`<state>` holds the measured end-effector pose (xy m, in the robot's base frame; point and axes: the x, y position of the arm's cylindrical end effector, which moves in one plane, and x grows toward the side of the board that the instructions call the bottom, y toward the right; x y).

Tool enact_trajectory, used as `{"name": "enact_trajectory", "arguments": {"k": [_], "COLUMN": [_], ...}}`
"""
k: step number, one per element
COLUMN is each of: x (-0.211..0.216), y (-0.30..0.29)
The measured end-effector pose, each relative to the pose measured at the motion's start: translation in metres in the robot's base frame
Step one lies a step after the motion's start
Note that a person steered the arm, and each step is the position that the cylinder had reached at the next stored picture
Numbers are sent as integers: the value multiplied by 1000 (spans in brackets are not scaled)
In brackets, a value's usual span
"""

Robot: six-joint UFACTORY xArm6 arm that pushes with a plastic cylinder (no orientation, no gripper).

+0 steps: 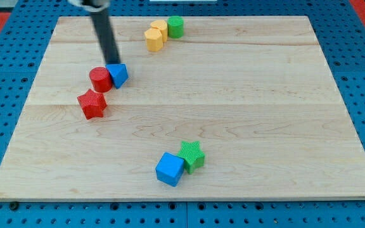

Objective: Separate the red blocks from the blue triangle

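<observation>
A red cylinder [99,79] stands at the board's upper left, touching the blue triangle [119,75] on its right. A red star [92,104] lies just below and to the left of the cylinder, close to it. My tip [113,63] comes down from the view's top and is moving right at the top edge of the blue triangle, near the seam between it and the red cylinder.
A yellow block [154,38] and another yellow block [160,28] sit with a green cylinder [175,26] at the board's top middle. A blue cube [169,169] and a green star [192,155] touch near the bottom middle. The wooden board [265,114] lies on a blue pegboard.
</observation>
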<state>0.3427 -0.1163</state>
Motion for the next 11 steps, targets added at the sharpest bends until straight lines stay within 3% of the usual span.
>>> {"name": "enact_trajectory", "arguments": {"k": [1,2,3,4,5,9,11], "x": [38,61,17,-28,-17,76,118], "y": [38,-8,39,46,-14,-70,-50]}}
